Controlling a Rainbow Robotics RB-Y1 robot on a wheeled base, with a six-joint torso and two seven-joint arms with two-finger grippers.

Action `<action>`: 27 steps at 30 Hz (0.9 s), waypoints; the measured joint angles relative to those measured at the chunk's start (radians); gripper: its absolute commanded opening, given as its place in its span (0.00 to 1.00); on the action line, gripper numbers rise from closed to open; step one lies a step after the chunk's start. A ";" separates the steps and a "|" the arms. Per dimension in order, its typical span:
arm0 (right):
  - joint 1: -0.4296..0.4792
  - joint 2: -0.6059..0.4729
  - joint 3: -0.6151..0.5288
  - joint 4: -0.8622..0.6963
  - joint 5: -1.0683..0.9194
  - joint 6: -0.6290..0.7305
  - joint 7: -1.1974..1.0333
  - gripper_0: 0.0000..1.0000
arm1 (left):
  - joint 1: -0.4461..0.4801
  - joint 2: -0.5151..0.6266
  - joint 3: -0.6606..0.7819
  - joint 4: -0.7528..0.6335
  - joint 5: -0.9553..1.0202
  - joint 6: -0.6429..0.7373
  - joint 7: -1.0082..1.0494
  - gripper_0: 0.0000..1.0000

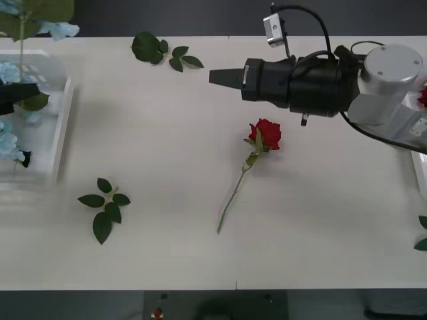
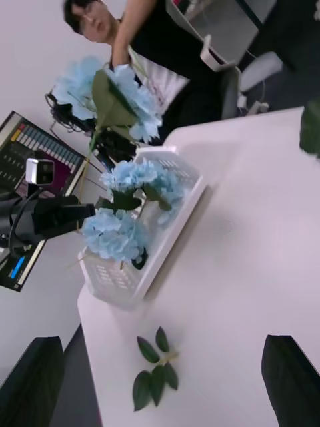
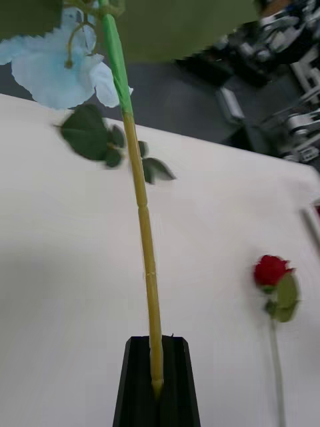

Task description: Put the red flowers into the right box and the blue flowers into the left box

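Note:
One of the red flowers (image 1: 267,133) (image 3: 270,270) lies on the table's middle, stem toward the near edge. A red bloom (image 1: 423,97) peeks out at the right box (image 1: 418,143), mostly hidden by my right arm. My right gripper (image 1: 219,77) (image 2: 163,341) hovers open above the table behind that rose, holding nothing. The left box (image 1: 61,127) (image 2: 167,233) holds some of the blue flowers (image 1: 8,72) (image 2: 117,233). Above it my left gripper (image 1: 12,100) (image 2: 85,211) (image 3: 157,347) is shut on the stem of an upright blue flower (image 1: 59,29) (image 2: 113,93) (image 3: 60,70).
Loose leaf sprigs lie on the table: one at the far side (image 1: 160,52) (image 3: 90,132), one near the left front (image 1: 105,205) (image 2: 155,373), another at the right edge (image 1: 422,233). A person sits beyond the table's left end.

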 measured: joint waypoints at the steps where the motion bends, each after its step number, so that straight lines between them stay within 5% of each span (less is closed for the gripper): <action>1: -0.001 -0.032 0.043 -0.064 -0.002 -0.092 -0.028 0.85 | 0.003 0.012 0.019 0.000 -0.059 -0.001 -0.006 0.00; 8: -0.001 -0.179 0.218 -0.360 -0.136 -0.355 -0.222 0.86 | 0.006 0.026 0.159 -0.001 -0.355 -0.066 -0.116 0.00; 15: -0.001 -0.285 0.299 -0.452 -0.172 -0.368 -0.311 0.80 | 0.024 0.026 0.191 0.000 -0.532 -0.209 -0.169 0.00; 21: -0.001 -0.345 0.324 -0.421 -0.125 -0.214 -0.362 0.73 | 0.113 0.026 0.191 0.000 -0.600 -0.292 -0.169 0.00; 27: -0.002 -0.388 0.307 -0.373 0.169 -0.037 -0.578 0.73 | 0.211 0.026 0.191 0.000 -0.606 -0.335 -0.169 0.00</action>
